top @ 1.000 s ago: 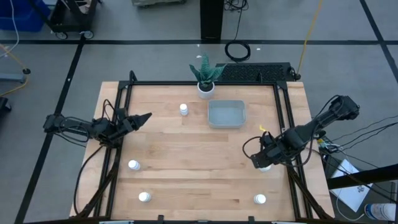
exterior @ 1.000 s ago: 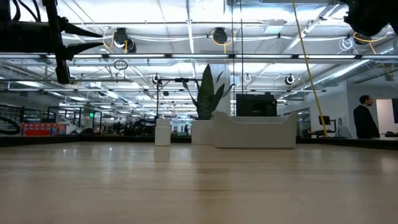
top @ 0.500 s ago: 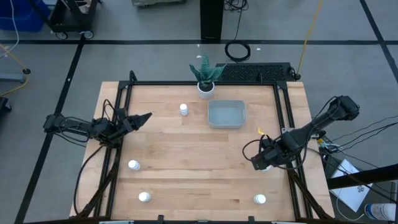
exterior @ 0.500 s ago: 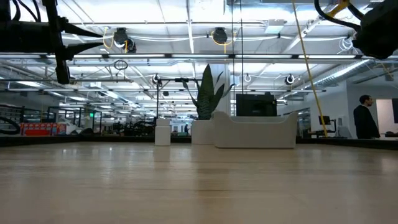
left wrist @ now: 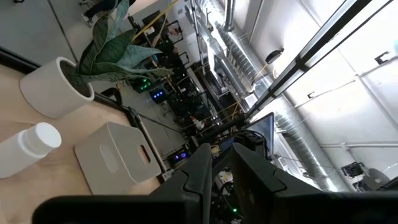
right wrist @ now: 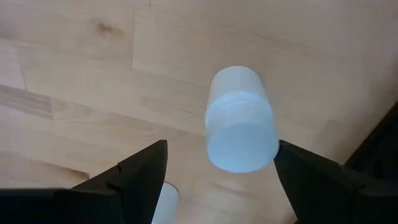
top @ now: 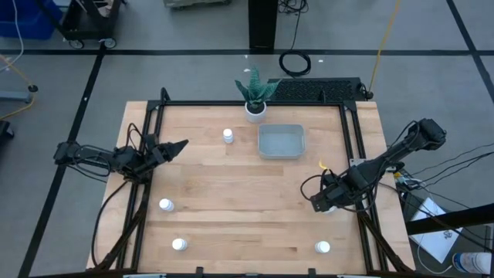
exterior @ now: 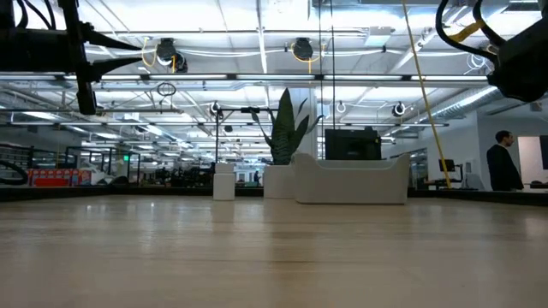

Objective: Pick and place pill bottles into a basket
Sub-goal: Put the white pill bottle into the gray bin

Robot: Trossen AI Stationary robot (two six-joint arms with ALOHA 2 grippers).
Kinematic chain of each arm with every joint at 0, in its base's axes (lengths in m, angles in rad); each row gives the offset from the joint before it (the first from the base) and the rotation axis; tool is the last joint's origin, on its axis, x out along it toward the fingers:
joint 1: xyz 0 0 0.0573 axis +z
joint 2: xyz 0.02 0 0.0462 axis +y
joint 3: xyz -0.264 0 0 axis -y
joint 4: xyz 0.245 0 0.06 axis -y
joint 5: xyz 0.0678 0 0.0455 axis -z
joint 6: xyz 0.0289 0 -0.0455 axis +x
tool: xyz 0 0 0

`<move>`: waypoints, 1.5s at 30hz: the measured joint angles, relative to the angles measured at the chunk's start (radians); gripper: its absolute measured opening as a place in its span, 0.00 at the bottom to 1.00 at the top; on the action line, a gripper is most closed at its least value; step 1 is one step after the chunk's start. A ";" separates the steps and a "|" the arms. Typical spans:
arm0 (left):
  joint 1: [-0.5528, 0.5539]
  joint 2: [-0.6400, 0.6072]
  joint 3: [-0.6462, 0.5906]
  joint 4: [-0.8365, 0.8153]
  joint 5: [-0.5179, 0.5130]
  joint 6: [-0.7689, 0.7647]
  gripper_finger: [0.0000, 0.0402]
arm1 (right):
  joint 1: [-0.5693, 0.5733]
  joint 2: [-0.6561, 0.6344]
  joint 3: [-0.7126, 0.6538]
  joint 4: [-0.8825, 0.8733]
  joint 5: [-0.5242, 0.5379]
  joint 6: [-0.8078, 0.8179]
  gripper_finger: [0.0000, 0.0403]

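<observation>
Because the small white cylindrical pill bottle (right wrist: 241, 122) is meant to be lifted into the translucent grey-blue plastic basket (top: 280, 141), well apart, the right gripper (right wrist: 217, 177) is held spread wide astride it, gripping nothing, while the left gripper (top: 179, 145), nearly closed and empty, is parked at the table's left edge

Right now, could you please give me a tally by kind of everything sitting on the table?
Pill bottles: 5, four in the open, one under the right pincer
Basket: 1
Potted plant: 1
Total: 7
</observation>
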 joint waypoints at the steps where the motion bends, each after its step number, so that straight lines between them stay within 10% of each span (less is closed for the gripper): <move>1: 0.000 0.000 0.000 -0.001 0.000 0.000 0.16 | 0.000 0.000 -0.003 -0.001 0.000 0.000 0.70; 11: 0.000 0.000 0.000 -0.001 0.000 0.002 0.16 | 0.000 0.000 -0.045 0.021 -0.003 0.000 0.67; 21: 0.000 0.000 0.000 -0.001 0.000 0.003 0.16 | 0.000 -0.001 -0.056 0.059 -0.026 -0.007 0.37; 31: 0.000 0.000 0.000 -0.006 0.000 0.006 0.16 | -0.002 -0.006 -0.056 0.127 -0.016 -0.010 0.39; 45: 0.000 0.000 0.000 -0.011 0.012 0.157 0.16 | -0.035 -0.184 -0.056 0.367 0.477 -0.057 0.38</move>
